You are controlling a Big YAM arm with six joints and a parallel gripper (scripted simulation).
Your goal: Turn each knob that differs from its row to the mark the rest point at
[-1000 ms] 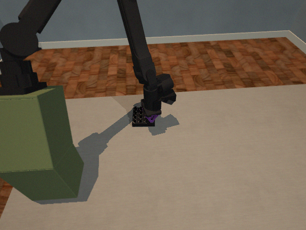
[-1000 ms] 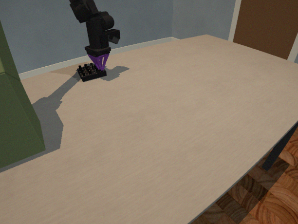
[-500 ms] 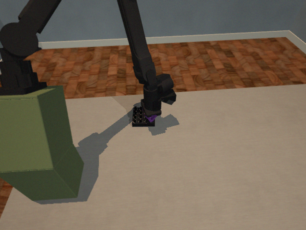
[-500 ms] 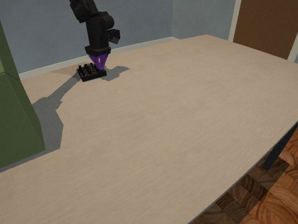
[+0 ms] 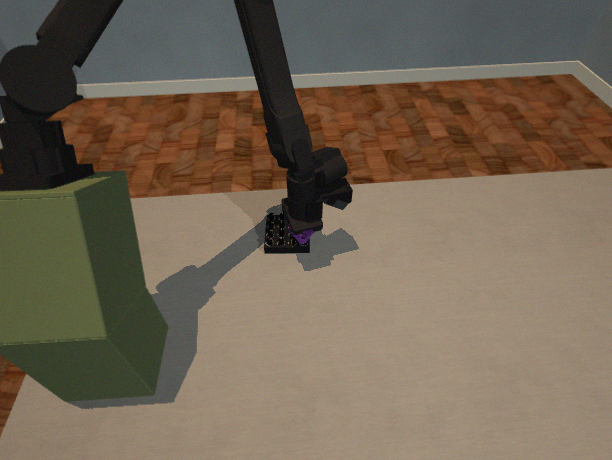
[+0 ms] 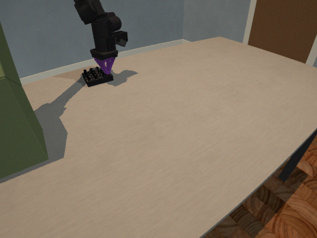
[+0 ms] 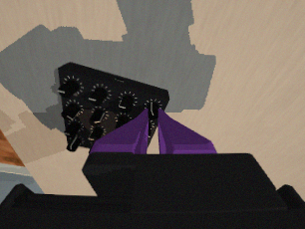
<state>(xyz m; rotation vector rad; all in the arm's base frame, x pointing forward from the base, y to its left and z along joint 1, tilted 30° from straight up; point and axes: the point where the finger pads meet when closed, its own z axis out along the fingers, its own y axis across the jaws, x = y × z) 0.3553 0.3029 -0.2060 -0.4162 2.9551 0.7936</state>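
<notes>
The black knob box (image 5: 286, 248) (image 6: 100, 81) (image 7: 114, 81) stands on the table (image 5: 410, 330) (image 6: 181, 124), at its far side. Its top holds rows of black knobs with white lines. My gripper (image 5: 301, 238) (image 6: 106, 71) (image 7: 152, 114) points straight down over one corner of the box. Its purple fingers are shut on the corner knob (image 7: 153, 105), whose white line shows between the fingertips. In the wrist view the other knobs lie to the left of the fingers; some are hidden behind them. The printed names are too small to read.
A large green block (image 5: 55, 270) (image 6: 15, 124) stands on the table's left side, under the arm's base (image 5: 35, 130). The table's far edge lies just behind the box. A brown door (image 6: 282, 28) is at the far right.
</notes>
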